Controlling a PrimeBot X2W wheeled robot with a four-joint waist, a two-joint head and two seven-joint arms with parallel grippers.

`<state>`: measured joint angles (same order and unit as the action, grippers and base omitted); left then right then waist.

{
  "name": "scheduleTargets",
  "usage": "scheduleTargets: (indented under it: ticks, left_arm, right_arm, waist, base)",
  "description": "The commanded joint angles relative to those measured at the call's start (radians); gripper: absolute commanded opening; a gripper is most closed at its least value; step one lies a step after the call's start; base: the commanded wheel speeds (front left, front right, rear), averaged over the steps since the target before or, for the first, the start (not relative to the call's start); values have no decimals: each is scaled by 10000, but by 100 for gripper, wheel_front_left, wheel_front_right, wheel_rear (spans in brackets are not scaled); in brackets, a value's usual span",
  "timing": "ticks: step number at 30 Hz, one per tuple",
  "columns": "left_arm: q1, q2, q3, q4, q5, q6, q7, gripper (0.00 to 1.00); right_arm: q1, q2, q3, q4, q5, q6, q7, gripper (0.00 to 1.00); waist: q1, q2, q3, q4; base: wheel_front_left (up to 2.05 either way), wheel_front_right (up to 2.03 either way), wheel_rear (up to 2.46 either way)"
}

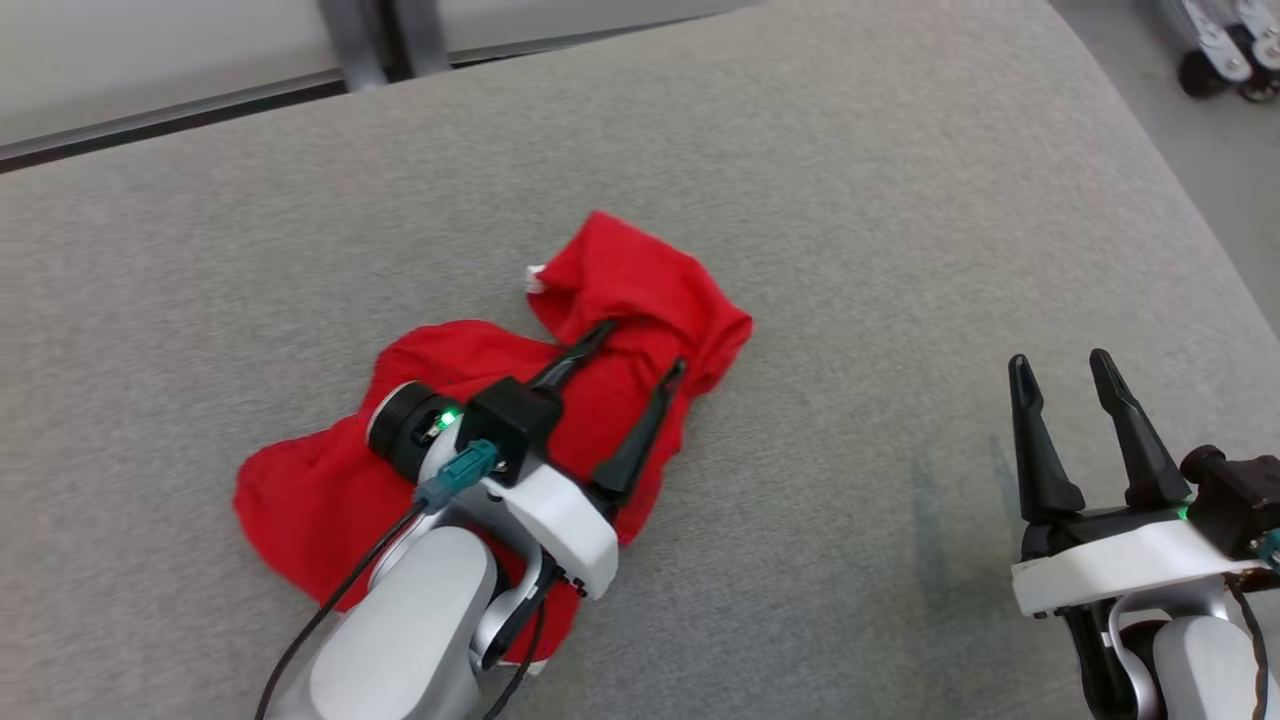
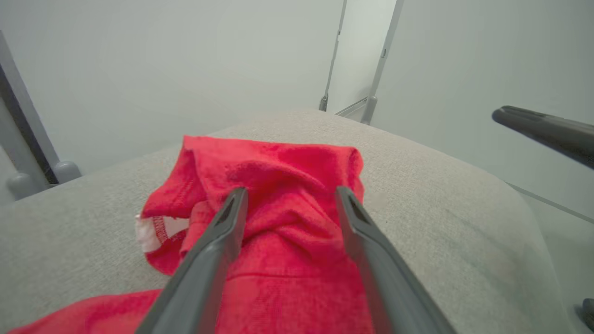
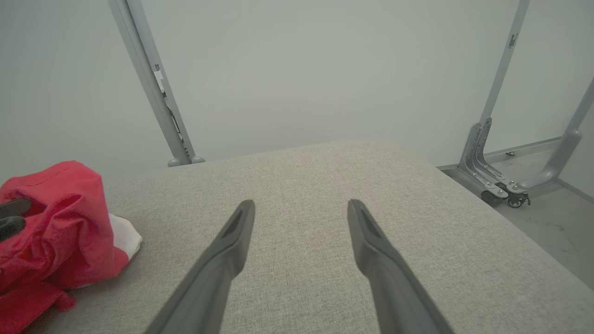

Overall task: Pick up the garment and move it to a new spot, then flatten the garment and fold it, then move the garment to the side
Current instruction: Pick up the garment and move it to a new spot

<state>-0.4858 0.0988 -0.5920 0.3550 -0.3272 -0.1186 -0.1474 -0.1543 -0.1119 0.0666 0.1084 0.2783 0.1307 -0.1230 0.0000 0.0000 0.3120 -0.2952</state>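
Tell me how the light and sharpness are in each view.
Head view: soft, even light, no glare, the red garment sharp. Left wrist view: the left pincer blurs near the lens, wall hazy. Right wrist view: grey surface weave sharp, wall pale.

White shells (image 1: 560, 520) carry black cables (image 1: 335, 598), a teal plug (image 1: 462, 470), dark tapered fingers (image 1: 1035, 440)

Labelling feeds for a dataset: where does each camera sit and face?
Head view: on the head, looking down on the grey fabric cushion and crumpled red cloth garment; left gripper over it, right gripper lower right.
Left wrist view: on that wrist, along its fingers at the garment.
Right wrist view: on that wrist, along its fingers over bare cushion.
Shared: all three show the garment.
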Motion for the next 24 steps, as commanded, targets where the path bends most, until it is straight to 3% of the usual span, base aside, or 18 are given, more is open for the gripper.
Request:
scheduleTargets:
  ticks: [1,13,19,24]
  left_arm:
    - [159,56,128,51,-94,148,-143,100]
    - [1362,766,2334,-189,-1084,1289,-1109,100]
    - [2336,1278,3489,-678,-1388,1438,-1177,100]
    - [3130,1544,4065,-1131,-1442,1217,-1173,100]
  right_arm:
    - [-12,-98,-84,-24,-79,0,4,100]
    - [408,-380,-196,-325,-279,-1,529,100]
    - [733,-427,-279,-533,-361,0,810,100]
    - [1029,-461,-334,-679,-360,-1,966,100]
  waist:
    - [0,0,-367,557]
    - [0,0,-1642,2435]
    - [0,0,-2108,2869]
    - [0,0,-2408,3015]
  base:
    - [0,0,0]
    - [0,0,0]
    - [0,0,0]
    - [0,0,0]
